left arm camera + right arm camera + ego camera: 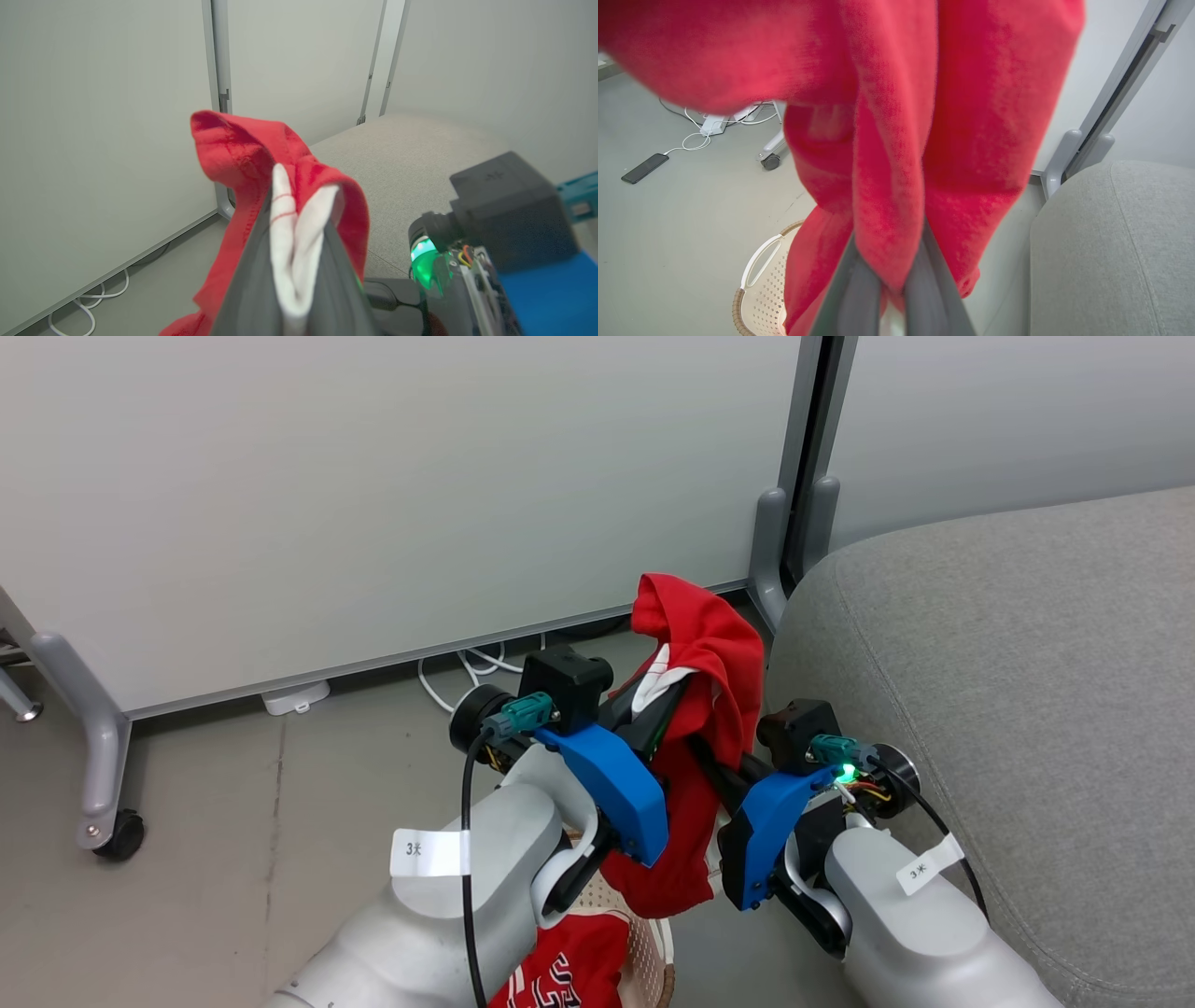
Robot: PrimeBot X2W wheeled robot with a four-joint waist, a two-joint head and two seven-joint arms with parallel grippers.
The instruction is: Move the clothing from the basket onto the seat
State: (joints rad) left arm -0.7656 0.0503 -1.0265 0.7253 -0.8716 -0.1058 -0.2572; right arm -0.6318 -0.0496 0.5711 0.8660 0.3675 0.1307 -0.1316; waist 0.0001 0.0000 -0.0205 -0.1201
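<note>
Left fingers pinched on white trim of jersey, right fingers pinched on a red fold. Jersey hangs between them, above basket, beside seat. Likely light, limp: hold bunched folds.

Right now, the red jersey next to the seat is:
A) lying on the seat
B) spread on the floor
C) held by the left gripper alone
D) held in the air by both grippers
D: the left gripper and the right gripper are both shut on the red jersey, which hangs in the air beside the seat, not on it.
</note>
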